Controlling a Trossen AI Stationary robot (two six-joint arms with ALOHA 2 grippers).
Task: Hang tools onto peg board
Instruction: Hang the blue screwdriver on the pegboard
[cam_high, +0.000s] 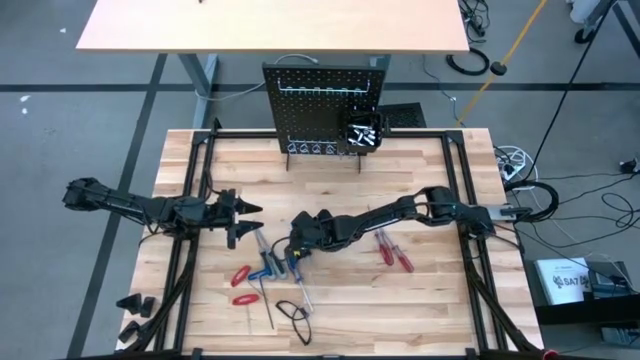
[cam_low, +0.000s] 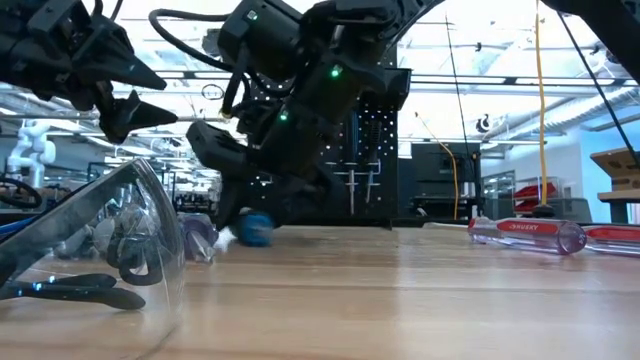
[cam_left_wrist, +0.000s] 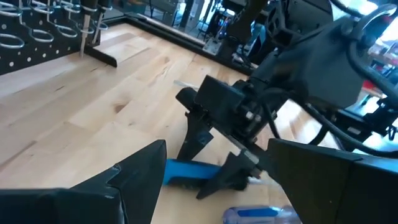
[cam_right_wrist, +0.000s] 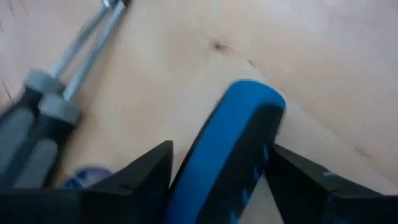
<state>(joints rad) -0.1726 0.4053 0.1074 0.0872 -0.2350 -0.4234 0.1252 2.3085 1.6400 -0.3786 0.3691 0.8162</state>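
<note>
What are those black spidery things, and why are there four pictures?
They are two robot arms at a wooden table, each ending in a two-finger gripper. One camera looks down from above, one sits at table height, and one rides on each wrist. The right gripper has its fingers around a blue-handled screwdriver lying on the table, not lifted. The left gripper waits open nearby. Red T-handle hex keys and red screwdrivers lie around. At the back stands the black peg board where tools hang.

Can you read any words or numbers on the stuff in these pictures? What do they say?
Red band on the clear screwdriver handle: white letters, too blurred to read.
White box on the floor beside the table: dark print, too small to read.
Nothing else carries writing that shows.
</note>
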